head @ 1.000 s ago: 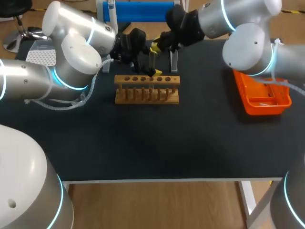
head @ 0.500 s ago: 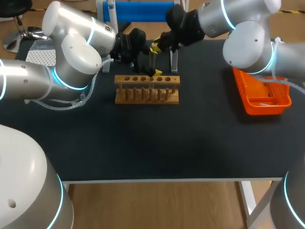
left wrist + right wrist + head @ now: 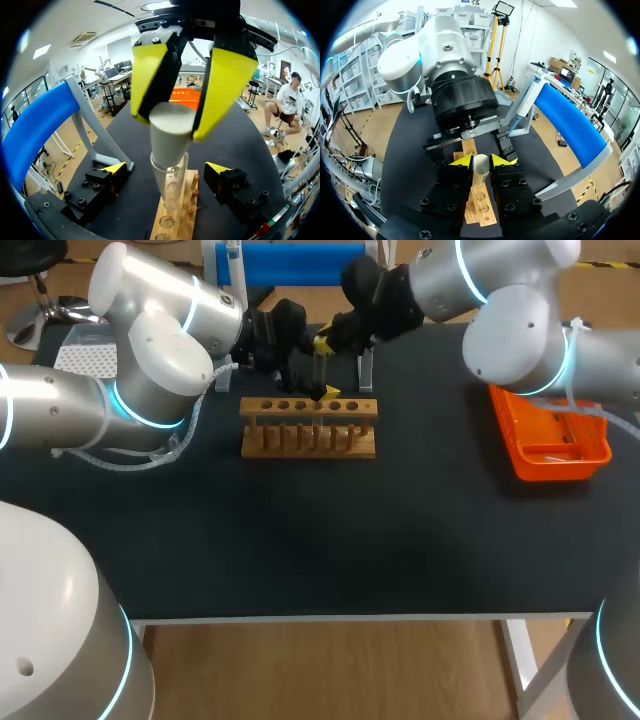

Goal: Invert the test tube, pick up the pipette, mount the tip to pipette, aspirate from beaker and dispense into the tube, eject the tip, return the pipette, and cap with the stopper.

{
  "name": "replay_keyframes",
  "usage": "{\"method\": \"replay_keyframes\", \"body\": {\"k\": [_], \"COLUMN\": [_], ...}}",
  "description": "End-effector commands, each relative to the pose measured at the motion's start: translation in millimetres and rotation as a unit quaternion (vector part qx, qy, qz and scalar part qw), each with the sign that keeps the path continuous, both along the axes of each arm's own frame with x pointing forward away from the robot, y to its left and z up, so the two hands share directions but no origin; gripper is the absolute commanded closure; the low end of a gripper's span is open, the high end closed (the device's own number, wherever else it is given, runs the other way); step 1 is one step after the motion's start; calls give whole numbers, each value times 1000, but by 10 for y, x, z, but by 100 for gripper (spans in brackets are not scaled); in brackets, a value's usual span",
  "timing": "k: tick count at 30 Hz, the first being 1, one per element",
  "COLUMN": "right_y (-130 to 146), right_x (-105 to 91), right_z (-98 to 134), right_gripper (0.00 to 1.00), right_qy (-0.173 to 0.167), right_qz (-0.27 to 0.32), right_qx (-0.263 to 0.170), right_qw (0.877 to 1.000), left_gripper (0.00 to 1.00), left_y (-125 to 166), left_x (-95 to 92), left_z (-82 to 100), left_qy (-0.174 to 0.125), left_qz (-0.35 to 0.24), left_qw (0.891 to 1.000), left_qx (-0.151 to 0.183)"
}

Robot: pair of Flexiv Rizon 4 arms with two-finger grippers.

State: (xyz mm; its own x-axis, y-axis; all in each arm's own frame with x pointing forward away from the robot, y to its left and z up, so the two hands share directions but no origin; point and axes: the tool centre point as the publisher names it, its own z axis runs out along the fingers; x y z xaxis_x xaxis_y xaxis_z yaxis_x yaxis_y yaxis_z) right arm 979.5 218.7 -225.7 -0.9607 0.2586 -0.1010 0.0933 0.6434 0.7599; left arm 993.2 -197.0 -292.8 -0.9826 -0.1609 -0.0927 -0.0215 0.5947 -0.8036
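Note:
A clear test tube (image 3: pixel 169 186) stands upright in the wooden rack (image 3: pixel 308 427), also seen as a thin tube (image 3: pixel 319 368) in the head view. My right gripper (image 3: pixel 482 161) is shut on the pale stopper (image 3: pixel 481 164) and holds it right at the tube's mouth. In the left wrist view the stopper (image 3: pixel 171 131) sits between the right arm's big yellow fingers (image 3: pixel 227 85), touching the tube's rim. My left gripper (image 3: pixel 167 172) is open, its tips wide apart on either side of the tube, low by the rack (image 3: pixel 176 220). From above, the left gripper (image 3: pixel 322 388) is just below the right gripper (image 3: pixel 322 343).
An orange tray (image 3: pixel 550 430) lies at the table's right side. A blue stand (image 3: pixel 300 262) rises at the back edge, with a small clear holder (image 3: pixel 366 365) at the back left corner of the table. The dark tabletop (image 3: pixel 320 540) stretches in front of the rack.
My right arm has shifted slightly to the left with the stopper held over the tube. The left arm and the rack have stayed put.

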Motion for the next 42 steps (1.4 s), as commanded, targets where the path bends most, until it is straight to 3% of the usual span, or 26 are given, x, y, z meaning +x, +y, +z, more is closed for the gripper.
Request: {"method": "replay_keyframes", "body": {"k": [1,12,42], "right_y": [13,-8,-23], "right_x": [13,38,-24], "right_z": [-2,108,-133], "right_gripper": [100,100,100], "right_qy": [1,-5,14], "right_qz": [0,-3,-6], "right_qx": [-5,6,-5], "right_qw": [1000,1000,1000], "left_gripper": [0,0,0], "left_y": [-6,-6,-6], "left_x": [9,9,9], "left_z": [1,1,1], "left_qy": [1,1,1], "left_qz": [0,0,0], "left_qw": [1000,1000,1000], "left_qx": [1,1,1]}}
